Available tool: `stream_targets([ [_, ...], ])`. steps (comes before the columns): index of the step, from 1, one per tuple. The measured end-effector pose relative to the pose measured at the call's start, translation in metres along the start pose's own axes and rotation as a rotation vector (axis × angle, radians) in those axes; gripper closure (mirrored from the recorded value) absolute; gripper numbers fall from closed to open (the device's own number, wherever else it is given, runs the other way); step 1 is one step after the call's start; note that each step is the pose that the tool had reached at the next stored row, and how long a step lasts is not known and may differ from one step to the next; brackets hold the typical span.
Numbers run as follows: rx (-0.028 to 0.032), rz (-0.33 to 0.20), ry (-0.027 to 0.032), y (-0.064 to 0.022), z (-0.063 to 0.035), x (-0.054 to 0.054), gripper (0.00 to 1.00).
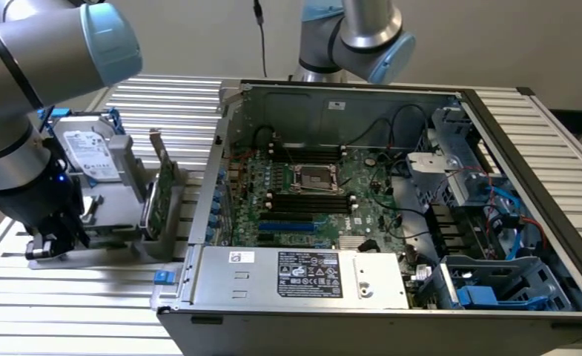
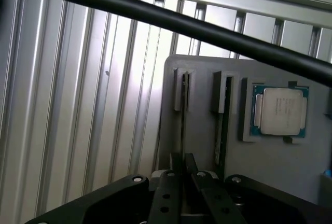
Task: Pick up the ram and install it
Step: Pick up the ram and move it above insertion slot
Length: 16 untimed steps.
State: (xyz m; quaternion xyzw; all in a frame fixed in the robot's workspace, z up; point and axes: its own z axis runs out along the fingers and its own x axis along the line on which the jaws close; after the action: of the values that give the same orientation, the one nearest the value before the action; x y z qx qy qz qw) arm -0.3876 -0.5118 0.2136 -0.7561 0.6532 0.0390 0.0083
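The ram [image 2: 182, 125] stands edge-on in a slot of the grey holder [image 2: 270, 162], showing as a thin dark strip. My gripper [image 2: 182, 163] is directly over it, and its two black fingers [image 2: 173, 168] are closed against the strip's sides. In the exterior view the gripper [image 1: 53, 239] sits low at the holder's [image 1: 107, 245] near end, on the exterior view's left, and the arm hides the ram there. The open computer case [image 1: 370, 193] with its motherboard [image 1: 316, 200] lies to the exterior view's right.
A second thin green stick [image 2: 221, 130] stands in the neighbouring slot. A processor chip [image 2: 280, 111] lies in a holder pocket. A silver hard drive [image 1: 93, 152] and a green card with a bracket [image 1: 162, 194] stand upright on the holder. A black cable [image 2: 171, 22] crosses overhead. A second arm [image 1: 365, 37] stands behind the case.
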Motion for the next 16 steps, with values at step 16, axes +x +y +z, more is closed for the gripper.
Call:
stream_targets([
  [16, -0.0042, -0.001, -0.0266, -0.0095, -0.0455, -0.001, 0.86],
])
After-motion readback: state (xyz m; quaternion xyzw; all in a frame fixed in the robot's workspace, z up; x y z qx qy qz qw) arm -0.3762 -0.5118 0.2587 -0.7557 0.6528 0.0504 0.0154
